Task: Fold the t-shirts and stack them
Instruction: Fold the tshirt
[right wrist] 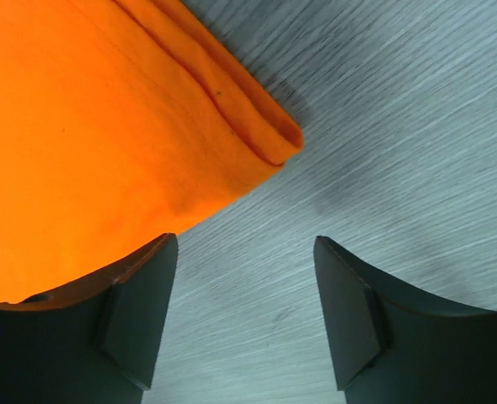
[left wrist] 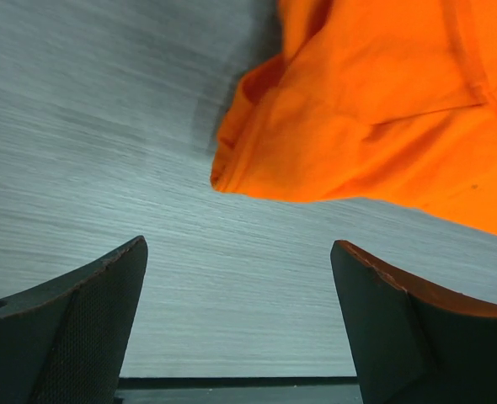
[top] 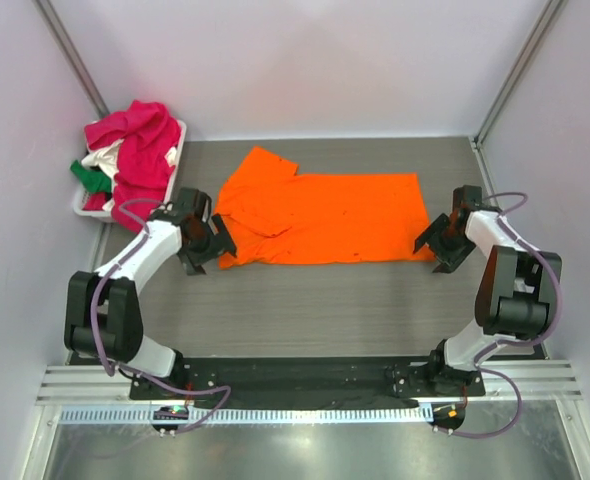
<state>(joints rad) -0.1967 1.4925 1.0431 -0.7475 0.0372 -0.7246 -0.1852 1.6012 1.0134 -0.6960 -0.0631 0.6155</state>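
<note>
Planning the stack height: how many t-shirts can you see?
4: a bright orange cotton t-shirt spread mid-table; magenta-pink shirt, white shirt, green shirt heaped in the white plastic basket. More may hide underneath.

Bare grey wood-grain desk [top: 315,300] is lying open along the near side of the spread bright orange cotton t-shirt [top: 325,215]. The left hand [top: 218,245] and right hand [top: 432,240], jaws apart, are flanking its ends. A white plastic basket [top: 83,205] heaped with pink, white and green shirts [top: 135,145] is blocking the far left corner; pale walls [top: 15,150] are hemming both sides.
</note>
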